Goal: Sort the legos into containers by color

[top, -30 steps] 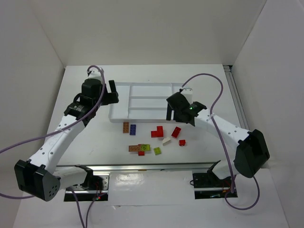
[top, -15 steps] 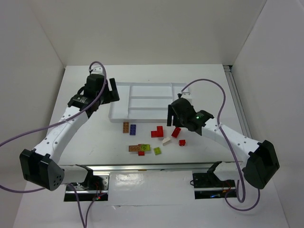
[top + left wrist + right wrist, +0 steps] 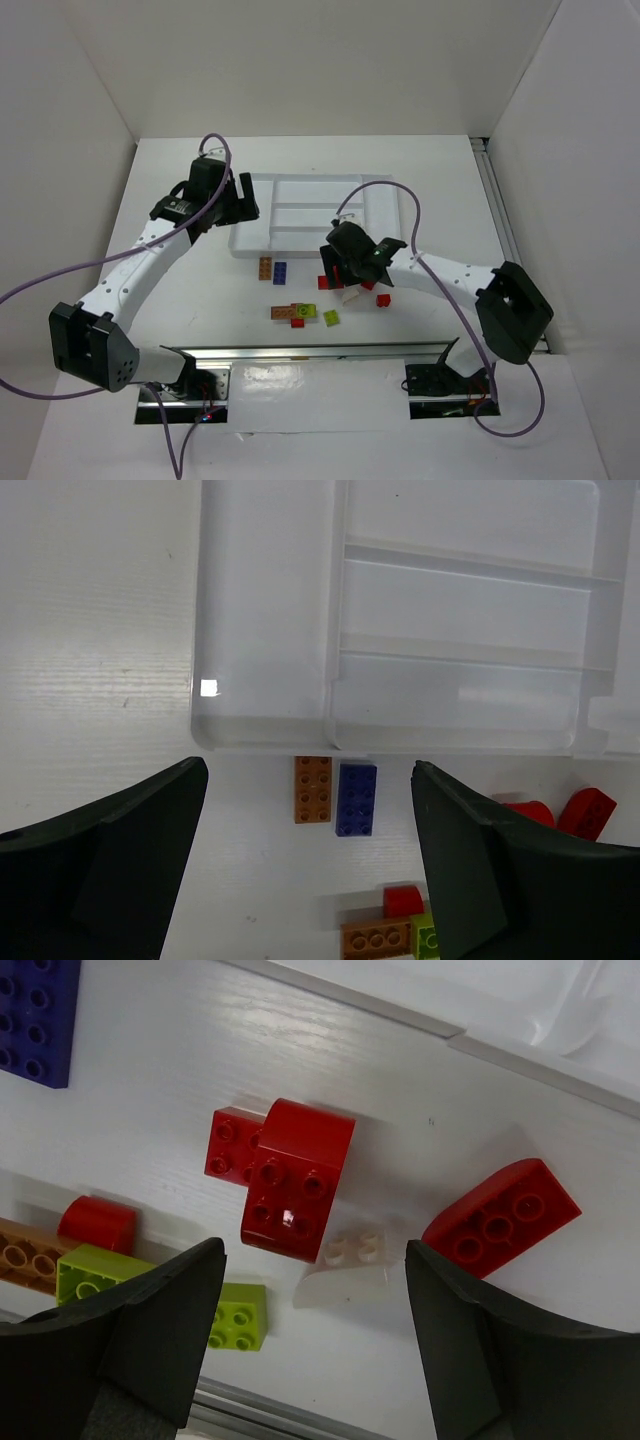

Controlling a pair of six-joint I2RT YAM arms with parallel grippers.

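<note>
While the left gripper (image 3: 310, 768) is hanging released over the 9 o'clock end of the tray (image 3: 310, 213), having edged a little toward it, the right gripper (image 3: 312, 1260) is swinging away from the tray's 3 o'clock end. It is now spread wide, grasping nothing, above the red L-shaped lego (image 3: 290, 1185) and the cream lego (image 3: 345, 1278). All legos are lying on the desk (image 3: 210, 300), at 6 o'clock of the tray.

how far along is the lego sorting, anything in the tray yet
Nothing is sorted: the tray compartments in view are bare. In hand: nothing; the right pincer is open above the red brick and cream piece, and the left pincer is open over the left end of the tray. To do: every brick, all on the table.
</note>
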